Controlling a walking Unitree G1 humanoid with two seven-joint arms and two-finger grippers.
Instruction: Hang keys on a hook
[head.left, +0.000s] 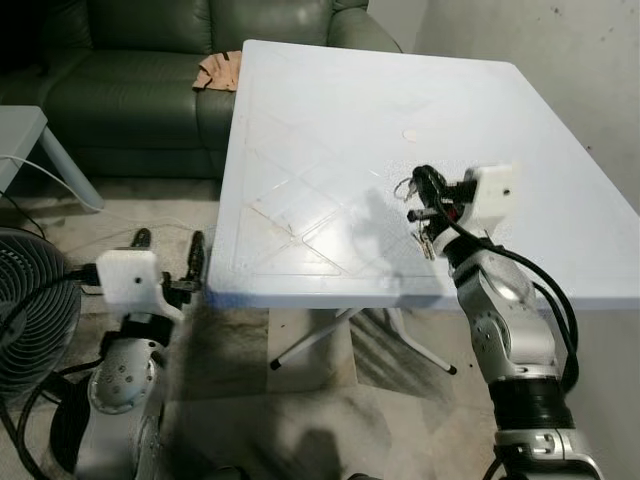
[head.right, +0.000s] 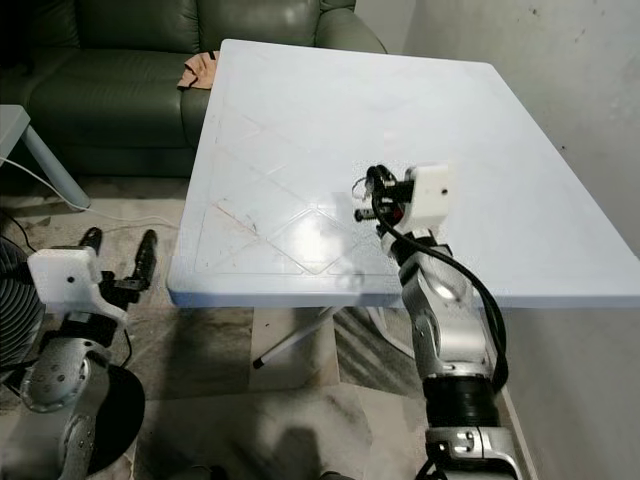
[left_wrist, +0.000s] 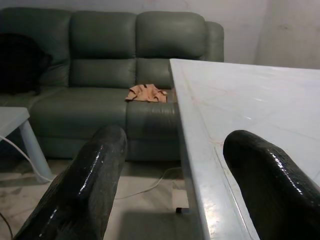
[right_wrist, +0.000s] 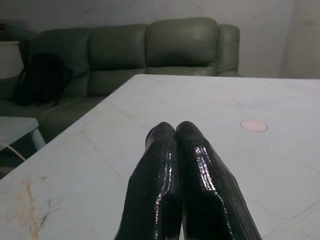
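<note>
My right gripper (head.left: 424, 192) hovers low over the front right part of the white table (head.left: 330, 110), shut on a bunch of keys (head.left: 424, 240). A key ring sticks out beside the fingers and the keys dangle beneath them, throwing a shadow on the tabletop. In the right wrist view the two black fingers (right_wrist: 165, 150) are pressed together and the keys are hidden. My left gripper (head.left: 168, 250) is held low beside the table's front left corner, its fingers (left_wrist: 90, 175) spread wide open around nothing.
A green leather sofa (head.left: 130, 70) stands behind the table with a tan cloth (head.left: 218, 70) on its seat and a black bag (right_wrist: 42, 80). A fan (head.left: 30, 300), a pale side table (head.left: 20, 130) and a white cable are at the left. A wall runs along the right.
</note>
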